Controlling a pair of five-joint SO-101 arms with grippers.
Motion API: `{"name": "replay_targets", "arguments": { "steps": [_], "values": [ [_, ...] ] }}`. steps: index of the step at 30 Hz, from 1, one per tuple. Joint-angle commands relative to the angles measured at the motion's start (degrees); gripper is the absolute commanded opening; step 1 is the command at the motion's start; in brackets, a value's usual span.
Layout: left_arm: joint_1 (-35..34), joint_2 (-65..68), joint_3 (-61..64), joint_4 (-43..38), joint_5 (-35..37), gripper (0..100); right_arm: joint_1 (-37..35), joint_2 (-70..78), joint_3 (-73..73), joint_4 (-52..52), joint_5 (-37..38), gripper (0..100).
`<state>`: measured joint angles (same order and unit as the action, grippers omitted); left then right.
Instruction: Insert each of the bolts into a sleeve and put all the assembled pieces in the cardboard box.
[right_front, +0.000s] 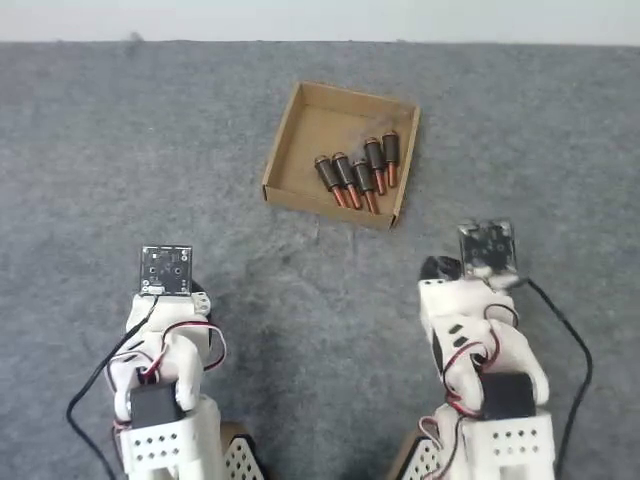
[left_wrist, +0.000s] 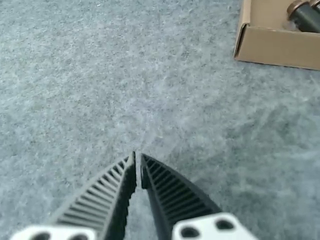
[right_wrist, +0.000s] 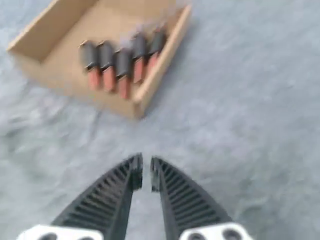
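Bolts (right_front: 355, 197) sit pushed into their sleeves (right_front: 362, 175), five pieces side by side in the box (right_front: 330, 207), bunched against the wall and corner nearest the right arm (right_front: 480, 330). I see no loose parts on the tabletop (right_front: 100, 150), so the job looks about finished.

Both arms are drawn back to the near edge, well apart from the box. The left claw (left_wrist: 138, 157) is pressed together at the tips with nothing in it, low over bare felt. The right claw (right_wrist: 145, 167) is all but pressed together too, a sliver between the tips, also empty and aimed towards the box.

What could go wrong now is mostly a stray move. The box is light and shallow, so a claw swinging out could catch its near wall and shove or tip it. The pieces are round and lie loose, so a jolt would likely roll them about, and a bolt might slip back out of its sleeve.

The box is plain brown cardboard, square, open-topped, with low folded walls. The sleeves are dark, stubby cylinders, and the bolts show as coppery shafts poking out at one end. The tabletop is covered in grey, fuzzy felt, which should grip well. The claws are black ribbed plastic tapering to points, on white arms with red and black wires.
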<state>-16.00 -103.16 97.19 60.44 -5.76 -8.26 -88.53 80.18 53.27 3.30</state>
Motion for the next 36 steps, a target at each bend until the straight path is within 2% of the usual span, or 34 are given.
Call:
{"name": "replay_targets", "arguments": {
  "steps": [1,11,14,21,36],
  "values": [
    [-0.26,-1.14,-0.66,0.09,-0.79,1,5.05,-2.42,4.92,-3.91,3.78,0.6],
    [-0.26,-1.14,-0.66,0.09,-0.79,1,6.9,-2.95,16.62,-4.44,3.52,0.6],
    [-0.26,-1.14,-0.66,0.09,-0.79,1,6.9,-2.95,16.79,-2.86,3.43,0.6],
    [-0.26,-1.14,-0.66,0.09,-0.79,1,6.73,-2.95,16.44,4.79,-2.64,0.6],
    [-0.09,-1.14,-0.66,0.18,-0.79,1,6.46,-2.95,16.53,3.65,-2.9,0.6]
  ]
}}
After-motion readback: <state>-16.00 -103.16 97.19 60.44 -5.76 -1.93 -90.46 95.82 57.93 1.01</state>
